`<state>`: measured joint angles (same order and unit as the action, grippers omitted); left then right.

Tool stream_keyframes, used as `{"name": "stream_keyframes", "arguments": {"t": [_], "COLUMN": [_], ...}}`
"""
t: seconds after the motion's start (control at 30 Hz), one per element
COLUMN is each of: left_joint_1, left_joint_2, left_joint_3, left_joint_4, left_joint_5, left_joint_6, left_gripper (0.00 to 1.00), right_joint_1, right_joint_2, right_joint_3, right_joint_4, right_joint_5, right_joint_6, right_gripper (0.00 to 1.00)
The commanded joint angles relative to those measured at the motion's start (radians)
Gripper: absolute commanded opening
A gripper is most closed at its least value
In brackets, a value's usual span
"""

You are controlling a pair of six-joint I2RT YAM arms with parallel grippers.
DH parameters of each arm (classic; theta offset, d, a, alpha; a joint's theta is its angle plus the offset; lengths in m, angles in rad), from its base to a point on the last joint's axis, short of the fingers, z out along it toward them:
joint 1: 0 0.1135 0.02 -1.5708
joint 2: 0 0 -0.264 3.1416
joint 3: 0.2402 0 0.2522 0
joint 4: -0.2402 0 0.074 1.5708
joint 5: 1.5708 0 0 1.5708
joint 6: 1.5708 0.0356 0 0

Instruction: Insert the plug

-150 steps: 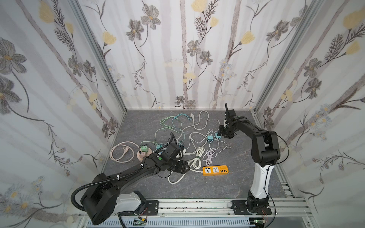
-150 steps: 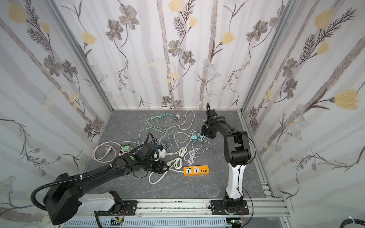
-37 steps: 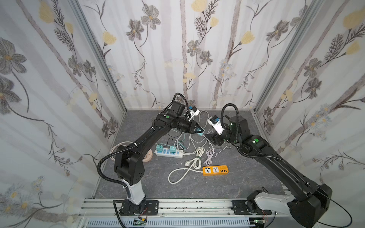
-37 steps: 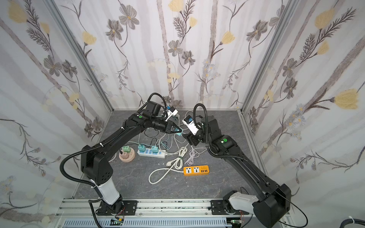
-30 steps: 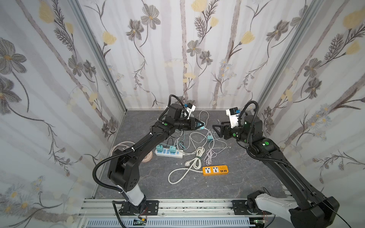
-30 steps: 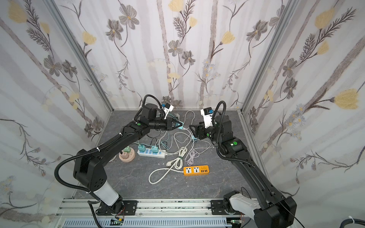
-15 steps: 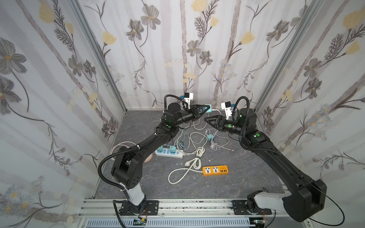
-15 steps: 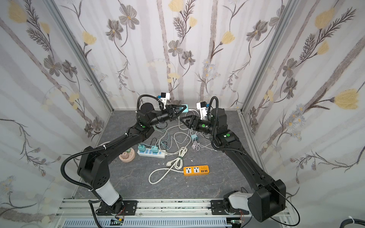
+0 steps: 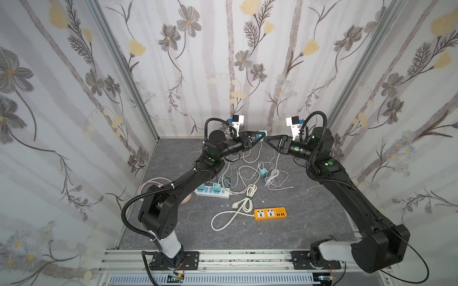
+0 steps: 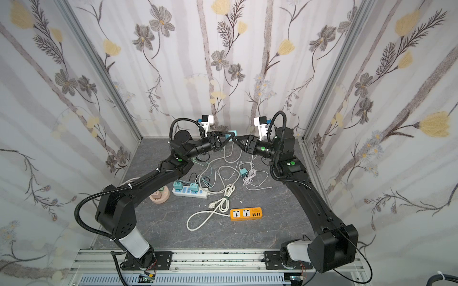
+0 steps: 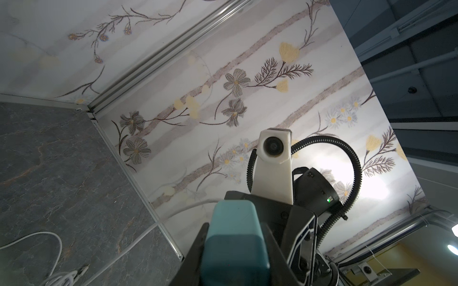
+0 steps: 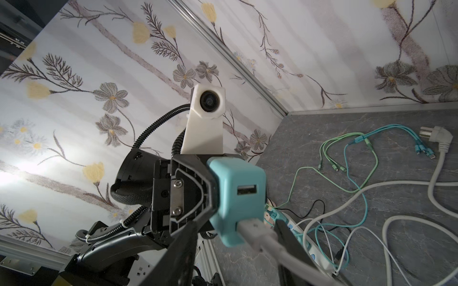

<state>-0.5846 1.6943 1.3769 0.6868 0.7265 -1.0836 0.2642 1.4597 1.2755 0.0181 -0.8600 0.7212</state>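
A teal USB charger (image 9: 262, 134) hangs in the air near the back wall, with my left gripper (image 9: 260, 136) shut on its sides (image 11: 235, 237). In the right wrist view its face (image 12: 238, 188) shows an empty upper port, and a white USB plug (image 12: 255, 232) sits at the lower port. My right gripper (image 12: 236, 226) meets it tip to tip in both top views (image 10: 236, 139). Its jaws straddle the white plug, with a gap showing on one side. The plug's white cable (image 9: 273, 163) hangs down to the table.
On the grey table lie a white power strip (image 9: 212, 193) with teal adapters in it, an orange power strip (image 9: 270, 214), a loose teal charger (image 9: 263, 171), a round pink socket (image 10: 159, 195) and tangled white, green and teal cables (image 12: 347, 148). The back wall is close behind both grippers.
Both grippers have risen and come together at the back middle, and their tips now meet at the charger. The right jaws have narrowed around the white plug. The left grip is unchanged.
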Motion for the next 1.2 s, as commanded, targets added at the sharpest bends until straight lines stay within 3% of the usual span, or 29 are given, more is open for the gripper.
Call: {"name": "stream_keyframes", "arguments": {"t": [0.0,0.1,0.27,0.4,0.63,0.8,0.87,1.03,1.17], "left_joint_1": [0.019,0.025,0.022,0.021,0.017,0.023,0.024,0.022,0.022], "left_joint_2": [-0.021,-0.008,0.029,0.03,0.033,0.021,0.017,0.02,0.027], "left_joint_3": [0.017,0.042,0.05,0.057,0.07,0.07,0.07,0.07,0.07], "left_joint_4": [-0.057,-0.059,0.115,0.073,0.068,-0.049,-0.115,-0.075,0.017], "left_joint_5": [0.106,0.15,0.221,0.239,0.258,0.194,0.179,0.204,0.239], "left_joint_6": [0.181,0.191,0.053,0.063,0.054,0.133,0.187,0.164,0.093], "left_gripper": [0.0,0.0,0.0,0.0,0.0,0.0,0.0,0.0,0.0], "right_joint_1": [-0.043,-0.078,-0.084,-0.085,-0.087,-0.09,-0.094,-0.095,-0.095], "right_joint_2": [-0.038,-0.081,-0.082,-0.019,0.073,0.031,-0.009,-0.003,0.1], "right_joint_3": [0.014,-0.017,0.03,0.125,0.209,0.239,0.212,0.151,0.214], "right_joint_4": [-0.246,-0.296,-0.265,-0.362,-0.403,-0.414,-0.415,-0.306,-0.368], "right_joint_5": [-0.157,-0.183,-0.184,-0.142,-0.193,-0.281,-0.266,-0.244,-0.213], "right_joint_6": [-0.241,-0.278,-0.308,-0.39,-0.427,-0.468,-0.496,-0.384,-0.382], "right_gripper": [0.57,0.57,0.59,0.6,0.59,0.6,0.62,0.61,0.58]}}
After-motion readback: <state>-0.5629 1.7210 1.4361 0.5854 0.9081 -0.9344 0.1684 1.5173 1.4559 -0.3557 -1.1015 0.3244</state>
